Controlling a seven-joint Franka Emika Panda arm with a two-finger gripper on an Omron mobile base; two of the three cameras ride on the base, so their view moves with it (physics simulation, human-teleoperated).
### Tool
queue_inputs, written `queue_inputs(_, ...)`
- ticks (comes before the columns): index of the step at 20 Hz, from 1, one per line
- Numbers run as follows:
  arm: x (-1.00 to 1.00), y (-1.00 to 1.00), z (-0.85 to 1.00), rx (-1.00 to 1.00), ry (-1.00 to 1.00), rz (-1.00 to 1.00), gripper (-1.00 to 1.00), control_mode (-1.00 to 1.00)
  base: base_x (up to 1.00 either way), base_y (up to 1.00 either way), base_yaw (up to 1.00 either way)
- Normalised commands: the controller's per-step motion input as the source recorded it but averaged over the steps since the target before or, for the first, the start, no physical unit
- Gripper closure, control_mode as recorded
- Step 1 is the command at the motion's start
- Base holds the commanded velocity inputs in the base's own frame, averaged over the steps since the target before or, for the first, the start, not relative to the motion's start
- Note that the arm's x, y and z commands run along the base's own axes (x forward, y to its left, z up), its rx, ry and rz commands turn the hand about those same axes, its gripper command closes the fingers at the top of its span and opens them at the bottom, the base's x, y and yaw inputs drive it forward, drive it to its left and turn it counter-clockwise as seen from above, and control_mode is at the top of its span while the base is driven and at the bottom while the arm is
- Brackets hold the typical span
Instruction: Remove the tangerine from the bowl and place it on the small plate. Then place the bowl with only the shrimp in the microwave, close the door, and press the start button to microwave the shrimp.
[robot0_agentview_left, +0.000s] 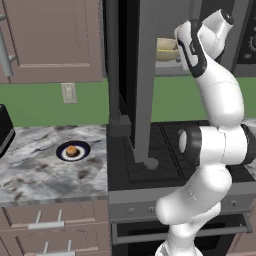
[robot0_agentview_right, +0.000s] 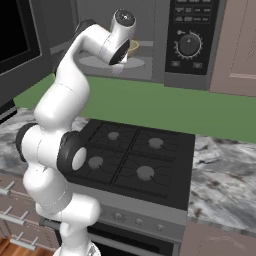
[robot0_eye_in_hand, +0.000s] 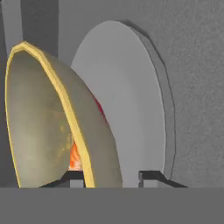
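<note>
The yellowish-tan bowl (robot0_eye_in_hand: 39, 131) sits on the pale turntable (robot0_eye_in_hand: 131, 109) inside the microwave (robot0_agentview_right: 190, 40), also visible as the bowl (robot0_agentview_left: 166, 50) behind my wrist. The orange-pink shrimp (robot0_eye_in_hand: 74, 157) lies in its bottom. My gripper (robot0_eye_in_hand: 111, 177) straddles the bowl's near rim. One fingertip is inside the bowl and the other outside, with a gap to the outer wall, so it is open. The microwave door (robot0_agentview_left: 145, 75) stands swung open to the left. The tangerine (robot0_agentview_left: 72, 149) rests on the small plate (robot0_agentview_left: 61, 153) on the counter.
A black stovetop (robot0_agentview_right: 130, 155) lies under the arm, with marble counter (robot0_agentview_left: 35, 175) on both sides. A dark appliance (robot0_agentview_left: 4, 130) stands at the counter's far left. Mauve cabinets (robot0_agentview_left: 55, 40) hang above, and the open door (robot0_agentview_right: 20, 40) juts out left of the arm.
</note>
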Motion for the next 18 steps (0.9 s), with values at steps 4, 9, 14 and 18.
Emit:
queue_inputs(4, -0.32, 0.04, 0.0, 0.0, -0.23, 0.07, -1.0, -1.0, 0.0, 0.0, 0.0)
queue_inputs(9, -0.57, 0.12, -0.03, 0.0, -0.27, 0.06, -1.0, -1.0, 0.0, 0.0, 0.0)
queue_inputs(14, -0.99, 0.08, -0.48, -0.07, -0.33, 0.01, -1.0, -1.0, 0.0, 0.0, 0.0)
queue_inputs(18, -0.39, 0.01, -0.67, -0.19, -0.04, 0.0, -1.0, -1.0, 0.0, 0.0, 0.0)
